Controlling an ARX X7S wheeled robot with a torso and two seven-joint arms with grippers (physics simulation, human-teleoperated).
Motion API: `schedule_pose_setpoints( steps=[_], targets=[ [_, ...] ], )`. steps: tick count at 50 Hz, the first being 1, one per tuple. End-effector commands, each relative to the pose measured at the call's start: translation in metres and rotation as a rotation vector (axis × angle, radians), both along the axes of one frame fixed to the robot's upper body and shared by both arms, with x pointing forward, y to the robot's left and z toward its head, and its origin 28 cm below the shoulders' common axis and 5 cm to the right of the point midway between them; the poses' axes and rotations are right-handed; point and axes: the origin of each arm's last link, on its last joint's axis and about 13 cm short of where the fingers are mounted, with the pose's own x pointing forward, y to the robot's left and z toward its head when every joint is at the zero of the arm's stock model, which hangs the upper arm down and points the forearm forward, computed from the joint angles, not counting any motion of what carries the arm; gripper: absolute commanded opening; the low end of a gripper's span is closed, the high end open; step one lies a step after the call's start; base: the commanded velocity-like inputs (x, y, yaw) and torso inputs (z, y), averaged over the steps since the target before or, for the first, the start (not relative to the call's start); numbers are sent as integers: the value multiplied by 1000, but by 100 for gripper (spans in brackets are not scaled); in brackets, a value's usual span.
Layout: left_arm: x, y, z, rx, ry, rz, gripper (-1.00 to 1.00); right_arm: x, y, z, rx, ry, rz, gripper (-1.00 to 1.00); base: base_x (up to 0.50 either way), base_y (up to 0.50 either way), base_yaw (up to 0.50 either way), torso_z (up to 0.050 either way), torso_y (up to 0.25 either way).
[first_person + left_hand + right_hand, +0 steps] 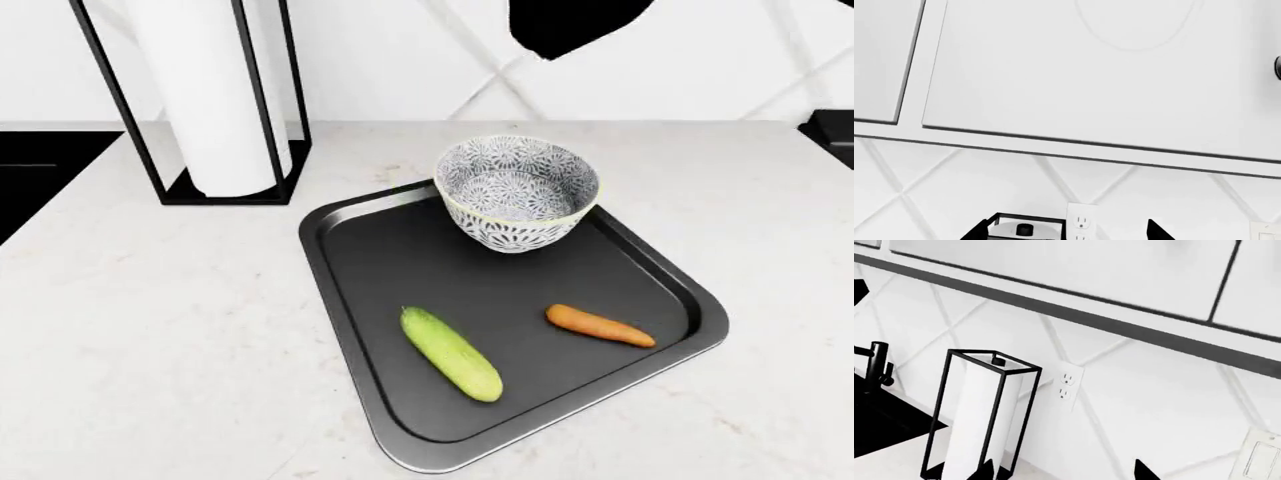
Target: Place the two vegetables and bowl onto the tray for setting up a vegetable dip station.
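I judge the placing done: the bowl (518, 192) sits at the upper middle of the tray (360, 250), the cucumber (453, 353) lower centre, the carrot (599, 325) to its right, all apart from each other. What's left is keeping both arms high and clear. Each wrist view shows only dark tips at its lower edge, facing wall and cabinets; I cannot tell whether either gripper is spread. The bowl stands near the tray's far rim; bare bench (147, 330) lies open at left.

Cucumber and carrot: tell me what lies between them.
Nothing: in the head view only bare tray floor separates the cucumber from the carrot. The bowl sits farther back.
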Motion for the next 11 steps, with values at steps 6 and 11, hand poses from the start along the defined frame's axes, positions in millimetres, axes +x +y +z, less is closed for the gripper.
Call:
schedule_pose_setpoints(
  steps=[6,11],
  targets=[
    [-12,0,8,-11,-60,-15,100,-35,-1,25,-96,-379,-142,100,0,0,0,0,0],
    [-17,-1,11,-13,-90,-21,100,-44,-1,33,-94,-499,-169,100,0,0,0,0,0]
  ],
)
